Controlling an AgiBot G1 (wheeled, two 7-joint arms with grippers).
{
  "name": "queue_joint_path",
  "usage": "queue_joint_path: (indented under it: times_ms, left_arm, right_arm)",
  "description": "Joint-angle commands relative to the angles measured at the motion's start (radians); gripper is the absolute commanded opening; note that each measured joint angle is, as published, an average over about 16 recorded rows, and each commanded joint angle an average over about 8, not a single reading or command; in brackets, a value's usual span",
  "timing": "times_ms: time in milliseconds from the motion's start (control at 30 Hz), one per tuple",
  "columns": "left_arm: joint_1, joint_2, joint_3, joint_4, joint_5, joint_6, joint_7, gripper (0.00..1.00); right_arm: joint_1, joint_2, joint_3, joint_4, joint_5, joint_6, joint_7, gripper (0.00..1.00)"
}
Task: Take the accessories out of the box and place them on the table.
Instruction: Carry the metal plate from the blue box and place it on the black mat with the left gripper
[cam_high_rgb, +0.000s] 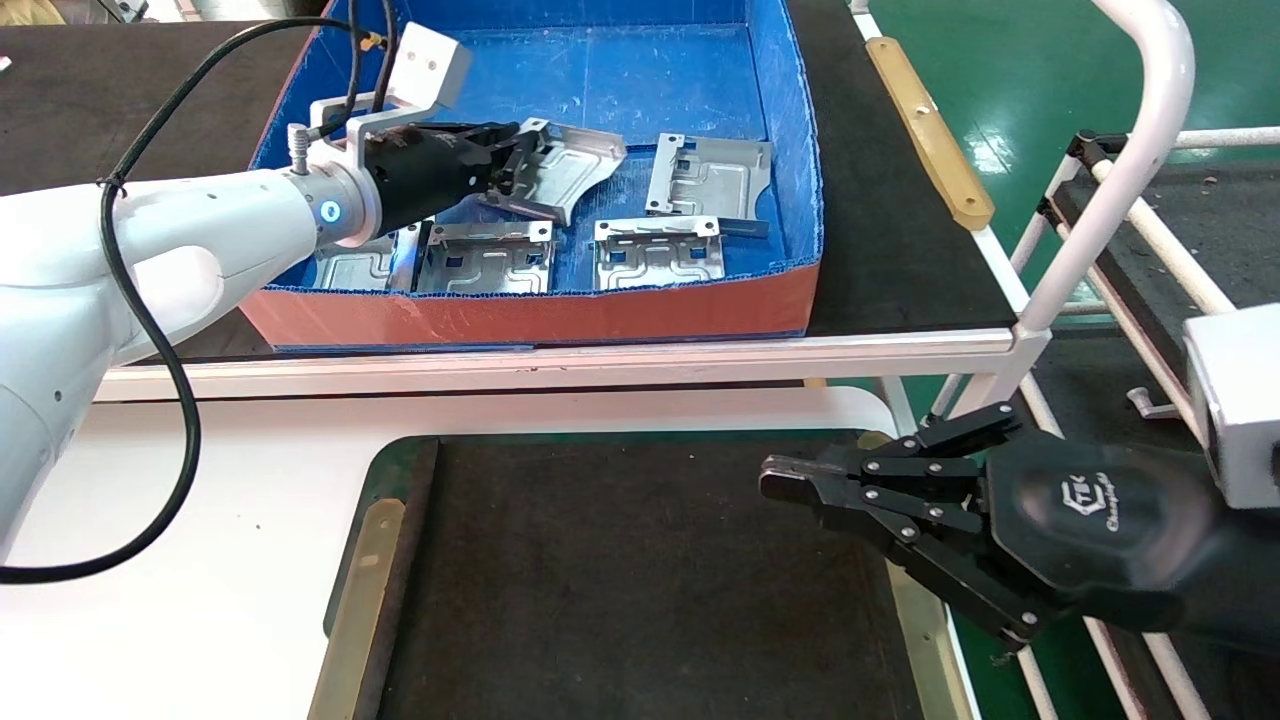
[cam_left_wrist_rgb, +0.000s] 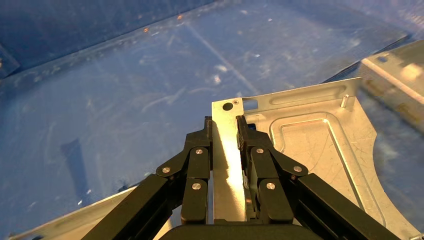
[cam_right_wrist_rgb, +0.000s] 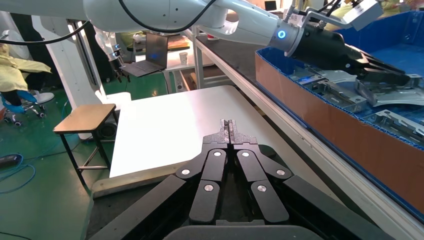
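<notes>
One tilted bracket (cam_high_rgb: 565, 170) in left pincer (cam_high_rgb: 515, 158), long axis rightward.

Five silver bracket plates (cam_high_rgb: 684, 252) showing inside one blue box (cam_high_rgb: 790, 150), two end effectors showing, none lying on the bench (cam_high_rgb: 640, 580)
</notes>
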Motion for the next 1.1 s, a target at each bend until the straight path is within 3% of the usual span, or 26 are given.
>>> queue_joint_path:
  times_ms: [33,467,733,1100]
  left_arm:
    - [0.002,0.000,0.000,-0.009,-0.004,0.005,-0.005,0.00]
    - [-0.020,-0.005,-0.026,-0.070,-0.093,0.118,0.107,0.00]
    - [-0.051,-0.004,-0.058,-0.027,-0.159,0.196,0.219,0.00]
    - [-0.074,-0.015,-0.070,0.020,-0.209,0.324,0.298,0.00]
  right_arm:
    - [0.000,0.000,0.000,0.000,0.000,0.000,0.000,0.00]
    - [0.000,0.000,0.000,0.000,0.000,0.000,0.000,0.00]
    - [0.000,0.000,0.000,0.000,0.000,0.000,0.000,1.00]
    - [0.000,0.000,0.000,0.000,0.000,0.000,0.000,1.00]
